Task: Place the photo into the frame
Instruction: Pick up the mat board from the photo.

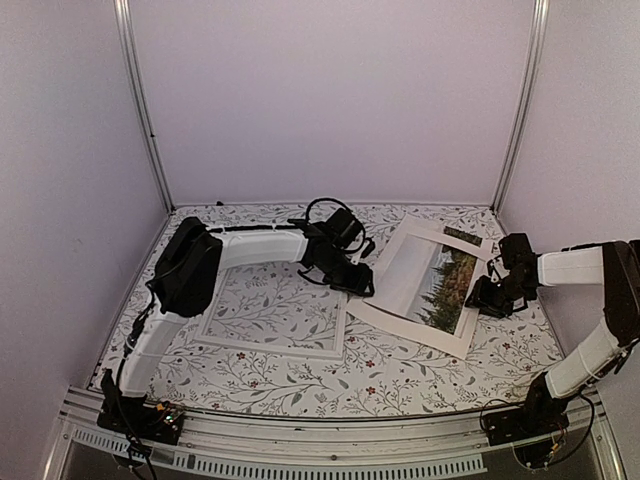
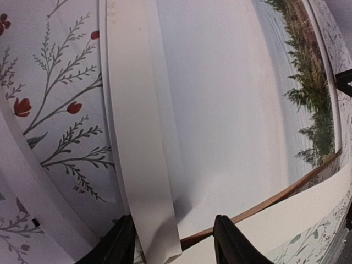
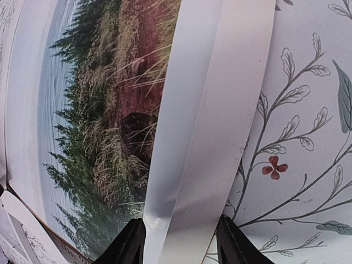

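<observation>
A floral-patterned table (image 1: 420,375) carries everything. The white frame (image 1: 275,345) lies flat at its middle. The photo (image 1: 425,285) rests beside it, to the right.

Large rect. photo sheet (image 1: 428,288), wide white border round dark trees, water and pale sky, lies picture-up, skewed, right of centre, its left edge touching the frame. Thin white rect. frame w/ clear pane (image 1: 275,311) lies flat, left-centre, floral pattern showing through.

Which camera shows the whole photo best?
The top view: the photo shows whole, its corners visible, tilted between both hands. The left wrist view shows mostly its pale sky and white border; the right wrist view mostly trees, grass and an edge.
</observation>
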`<state>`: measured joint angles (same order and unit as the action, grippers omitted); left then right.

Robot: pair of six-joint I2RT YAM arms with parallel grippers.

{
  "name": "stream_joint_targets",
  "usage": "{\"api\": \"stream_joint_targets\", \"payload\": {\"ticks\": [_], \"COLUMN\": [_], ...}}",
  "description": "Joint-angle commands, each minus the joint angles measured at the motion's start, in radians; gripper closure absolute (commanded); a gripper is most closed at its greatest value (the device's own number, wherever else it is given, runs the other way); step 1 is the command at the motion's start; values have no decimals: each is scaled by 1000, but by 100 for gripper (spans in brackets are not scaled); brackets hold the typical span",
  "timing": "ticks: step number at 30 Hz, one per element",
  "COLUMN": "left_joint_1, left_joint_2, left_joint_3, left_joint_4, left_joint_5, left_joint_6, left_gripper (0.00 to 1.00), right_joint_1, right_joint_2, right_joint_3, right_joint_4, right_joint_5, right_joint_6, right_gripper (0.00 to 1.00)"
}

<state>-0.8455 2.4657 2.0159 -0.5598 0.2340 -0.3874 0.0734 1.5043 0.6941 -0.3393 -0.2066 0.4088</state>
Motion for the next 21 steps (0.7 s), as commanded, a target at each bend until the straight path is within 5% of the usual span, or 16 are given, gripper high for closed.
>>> {"api": "stream_joint_targets", "payload": {"ticks": [1,21], "left_joint_1": [21,80], "left_joint_2": [-75,-156], "left_joint_3": [-55,-204], "left_joint_4": [50,255], "left_joint_5": [110,368], "left_joint_6": [-38,-152], "left_gripper": [50,60], "right_joint_1": [16,18], "right_joint_2": [26,42], "right_joint_3": [-19,-20], "right_joint_4": [26,34], "right_joint_5": [-27,-19], "right_joint_6": [12,4], "right_gripper": [53,53]}}
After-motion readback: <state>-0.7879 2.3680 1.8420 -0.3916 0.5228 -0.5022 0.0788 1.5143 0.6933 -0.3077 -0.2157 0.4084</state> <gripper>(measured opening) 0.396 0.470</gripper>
